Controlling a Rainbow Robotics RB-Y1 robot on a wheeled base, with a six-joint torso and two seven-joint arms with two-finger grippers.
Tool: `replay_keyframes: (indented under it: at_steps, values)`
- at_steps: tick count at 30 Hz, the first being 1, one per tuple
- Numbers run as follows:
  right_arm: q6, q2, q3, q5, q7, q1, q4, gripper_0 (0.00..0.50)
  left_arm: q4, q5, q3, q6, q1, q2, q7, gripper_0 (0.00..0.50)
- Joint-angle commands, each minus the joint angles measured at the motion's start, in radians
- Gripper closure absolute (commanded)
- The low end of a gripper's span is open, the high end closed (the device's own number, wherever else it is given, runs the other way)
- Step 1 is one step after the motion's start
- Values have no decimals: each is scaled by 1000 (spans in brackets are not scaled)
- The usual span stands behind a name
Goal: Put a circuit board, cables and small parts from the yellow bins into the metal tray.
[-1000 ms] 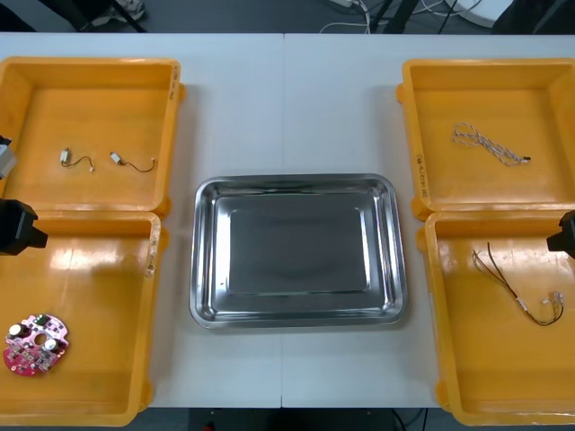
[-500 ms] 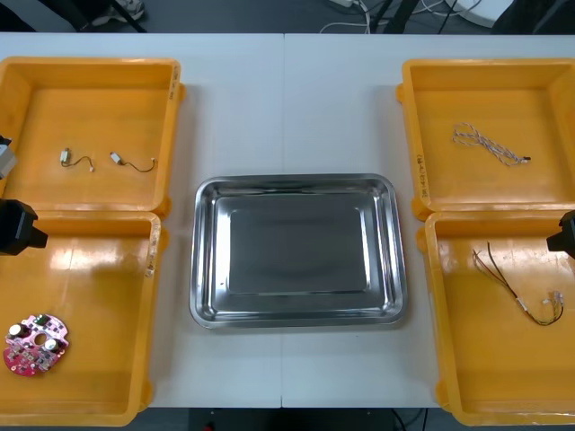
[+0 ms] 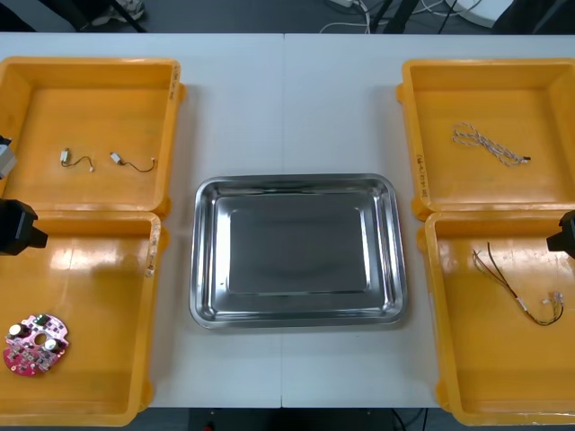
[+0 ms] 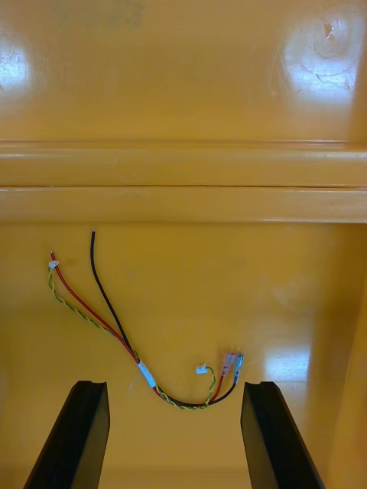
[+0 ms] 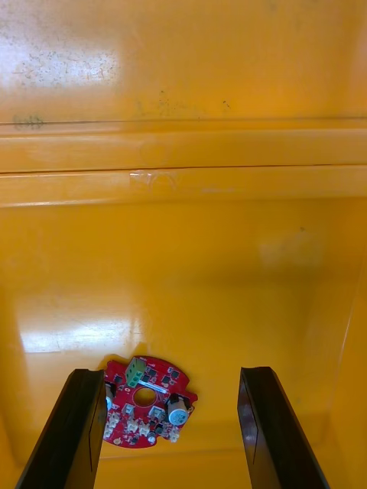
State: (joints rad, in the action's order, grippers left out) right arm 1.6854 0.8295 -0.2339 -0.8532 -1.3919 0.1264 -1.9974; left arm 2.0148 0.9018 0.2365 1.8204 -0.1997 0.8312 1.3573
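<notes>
A round red circuit board (image 3: 34, 344) lies in the near left yellow bin (image 3: 90, 395); in the left wrist view the circuit board (image 5: 145, 411) sits between my open left gripper's (image 5: 170, 428) fingers. My left gripper (image 3: 18, 226) hangs at the left edge over that bin. A red, yellow and black cable (image 3: 521, 292) lies in the near right bin (image 3: 503, 395); the cable (image 4: 130, 340) stretches ahead of my open right gripper (image 4: 176, 435). My right gripper (image 3: 564, 232) is at the right edge. The metal tray (image 3: 207, 251) sits bare in the middle.
The far left bin (image 3: 90, 90) holds two small metal parts (image 3: 117, 160) with short wires. A twisted blue and white cable (image 3: 490, 144) lies in the far right bin (image 3: 431, 99). Bin walls stand between the bins and the tray.
</notes>
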Motion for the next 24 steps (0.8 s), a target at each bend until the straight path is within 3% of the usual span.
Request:
replay_keyframes:
  at_steps: [1, 24]
  values:
    - [7, 3, -4, 8, -30, -11, -32, 0, 19, 2, 34, -10, -30, 46, 68, 0]
    - [7, 3, -4, 8, -30, -11, -32, 0, 19, 2, 34, -10, -30, 46, 68, 0]
